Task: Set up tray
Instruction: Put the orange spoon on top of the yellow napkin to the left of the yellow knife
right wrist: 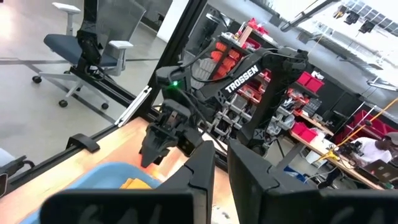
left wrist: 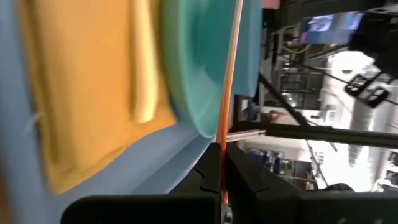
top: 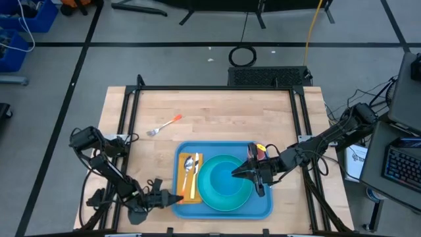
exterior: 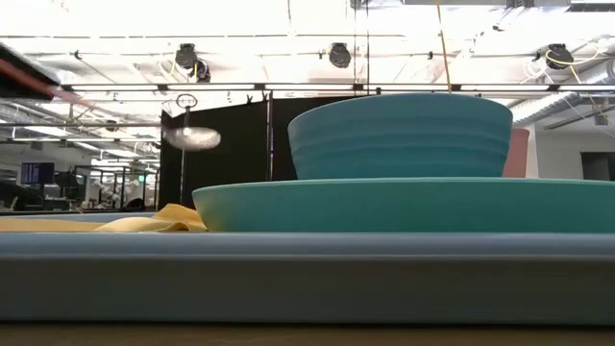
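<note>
Take the tray (top: 263,205) as your reference. It lies flat on the wooden table (top: 217,112), toward the near edge and right of centre.

Inside the tray you see a teal plate (top: 214,191) with a teal bowl (top: 223,172) on it, filling the middle and right of the tray. In the low view the bowl (exterior: 399,135) stands upright on the plate (exterior: 404,204), behind the tray's front rim (exterior: 307,274).

A yellow napkin (top: 181,179) lies in the left part of the tray, just beside the plate. A knife rests on the napkin, with an orange-handled spoon held above it.

The left gripper (top: 176,197) sits at the tray's lower left corner, at the napkin's edge. In the left wrist view its fingers (left wrist: 249,180) stand narrow around a thin orange handle (left wrist: 229,93), with the napkin (left wrist: 87,81) and plate (left wrist: 199,68) close ahead.

The right gripper (top: 238,174) hangs over the bowl, reaching in from the tray's right side. In the right wrist view its fingers (right wrist: 202,165) stand nearly together with only a slim gap, holding nothing visible.

A fork (top: 164,125) with an orange handle lies on the table outside the tray, well apart from it, beyond its far left corner.
</note>
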Robot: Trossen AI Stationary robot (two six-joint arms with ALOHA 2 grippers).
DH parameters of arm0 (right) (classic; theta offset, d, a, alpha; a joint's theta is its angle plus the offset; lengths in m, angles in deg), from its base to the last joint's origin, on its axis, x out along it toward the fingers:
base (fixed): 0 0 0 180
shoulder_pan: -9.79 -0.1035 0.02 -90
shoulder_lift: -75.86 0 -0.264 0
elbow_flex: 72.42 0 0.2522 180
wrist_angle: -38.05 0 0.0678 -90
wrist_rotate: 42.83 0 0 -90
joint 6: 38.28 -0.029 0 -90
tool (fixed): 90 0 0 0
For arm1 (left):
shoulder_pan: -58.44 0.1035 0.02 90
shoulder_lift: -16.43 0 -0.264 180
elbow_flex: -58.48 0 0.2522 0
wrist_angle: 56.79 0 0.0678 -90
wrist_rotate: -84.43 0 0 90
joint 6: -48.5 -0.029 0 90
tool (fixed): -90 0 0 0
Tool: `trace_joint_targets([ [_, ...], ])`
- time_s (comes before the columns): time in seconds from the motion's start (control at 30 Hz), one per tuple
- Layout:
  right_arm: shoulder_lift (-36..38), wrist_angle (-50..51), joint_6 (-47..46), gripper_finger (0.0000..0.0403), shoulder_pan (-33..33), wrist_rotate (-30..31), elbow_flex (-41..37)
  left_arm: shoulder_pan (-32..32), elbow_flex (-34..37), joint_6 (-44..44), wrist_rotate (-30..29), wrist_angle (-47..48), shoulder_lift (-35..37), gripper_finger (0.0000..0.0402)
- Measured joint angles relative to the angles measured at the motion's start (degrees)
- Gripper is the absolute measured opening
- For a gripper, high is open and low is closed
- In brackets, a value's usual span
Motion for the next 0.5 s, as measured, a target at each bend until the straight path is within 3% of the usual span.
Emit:
trace_joint_targets([
  [0.27, 0.0, -1.4, 1.7, 0.0034, 0.0, 0.0, 0.0, -0.1, -3.3, 11.0, 6.3, 15.2, 0.0, 0.0005],
  [0.37, 0.0, -1.9, 2.5, 0.0034, 0.0, 0.0, 0.0, 0.3, -3.3, 17.3, 10.1, 17.2, 0.0, 0.0005],
  [0.5, 0.0, -3.0, 2.5, 0.0034, 0.0, -0.1, 0.0, 2.0, -3.3, 17.4, 14.0, 17.0, 0.0, 0.0005],
])
